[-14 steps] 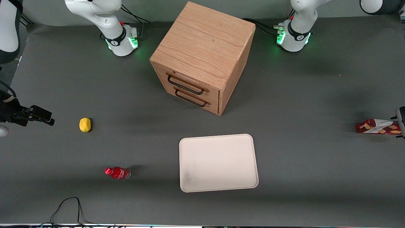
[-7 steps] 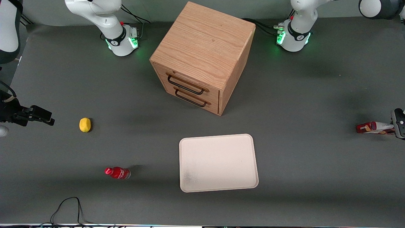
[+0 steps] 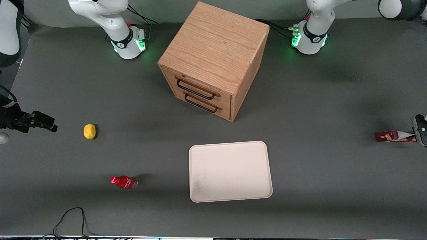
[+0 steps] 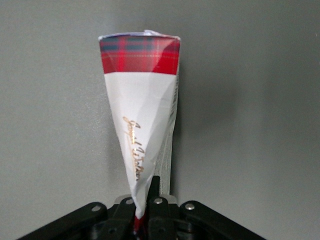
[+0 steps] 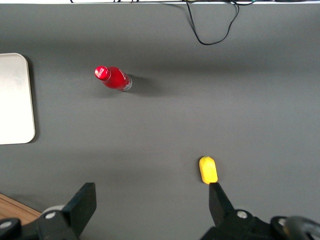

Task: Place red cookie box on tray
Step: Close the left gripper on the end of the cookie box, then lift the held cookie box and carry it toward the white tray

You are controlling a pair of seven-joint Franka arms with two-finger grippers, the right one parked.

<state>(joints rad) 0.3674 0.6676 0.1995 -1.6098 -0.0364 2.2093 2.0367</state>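
Observation:
The red cookie box is held up on edge at the working arm's end of the table, showing as a thin red strip in the front view. My left gripper is shut on its end. In the left wrist view the box shows its white printed back and a red plaid end, pinched between my fingers with the gripper closed on it. The cream-white tray lies empty near the table's middle, nearer the front camera than the cabinet and far from the box.
A wooden drawer cabinet stands farther from the front camera than the tray. A small red bottle and a yellow lemon lie toward the parked arm's end. A black cable loops at the near edge.
The box has turned from tilted, with its cookie face showing, to standing on edge, so it now shows only as a thin strip. My gripper has just shut on it.

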